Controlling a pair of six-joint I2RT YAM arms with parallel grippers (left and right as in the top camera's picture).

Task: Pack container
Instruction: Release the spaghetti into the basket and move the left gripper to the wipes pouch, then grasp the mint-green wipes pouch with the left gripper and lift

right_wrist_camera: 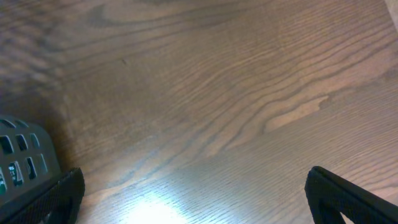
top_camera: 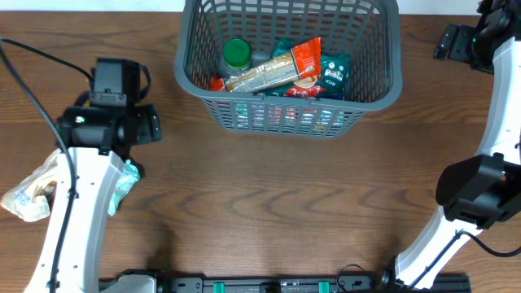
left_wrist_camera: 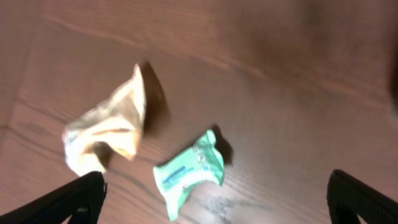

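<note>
The dark grey slotted container (top_camera: pixel 383 89) stands at the back middle of the table and holds several food packets and a green-lidded jar (top_camera: pixel 236 54). Its corner shows in the right wrist view (right_wrist_camera: pixel 22 162). A mint green packet (left_wrist_camera: pixel 189 173) and a tan crumpled bag (left_wrist_camera: pixel 109 127) lie on the table on the left; in the overhead view the green packet (top_camera: pixel 124 185) is partly hidden by my left arm, with the tan bag (top_camera: pixel 32 195) further left. My left gripper (left_wrist_camera: pixel 214 202) is open and empty above the green packet. My right gripper (right_wrist_camera: pixel 193 196) is open and empty over bare wood right of the container.
The right arm's base (top_camera: pixel 476 191) stands at the front edge, right of the middle. A black rail (top_camera: pixel 277 285) runs along the front edge.
</note>
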